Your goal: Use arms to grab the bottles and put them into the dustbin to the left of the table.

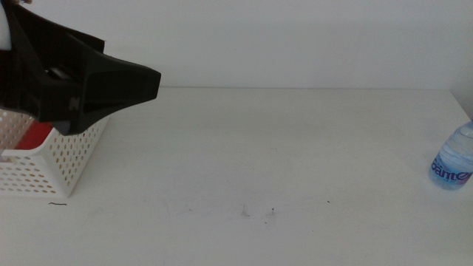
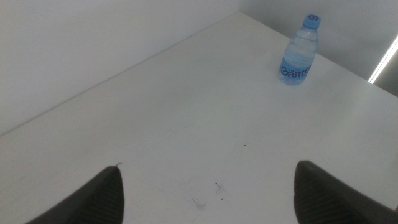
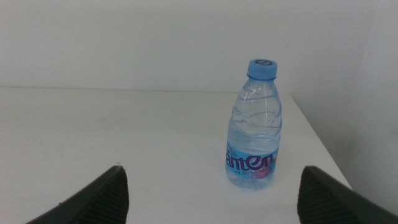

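Middle view showing left gripper (image 1: 144, 83) hovering over white perforated plastic dustbin (image 1: 66, 159) at table's (image 1: 259, 148) left edge, jaws spread, empty, clear blue-capped water bottle (image 1: 452, 157) standing upright at right edge, right gripper (image 3: 211, 202) facing it, jaws released.

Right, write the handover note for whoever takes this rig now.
Left tool: open, holding nothing, over the dustbin at the table's left edge.
Right tool: open, holding nothing, facing the water bottle, not touching it.
Water bottle: upright near the table's right edge, blue cap on.
Done: something red lies in the dustbin.
Left: grab the water bottle and drop it in the dustbin.
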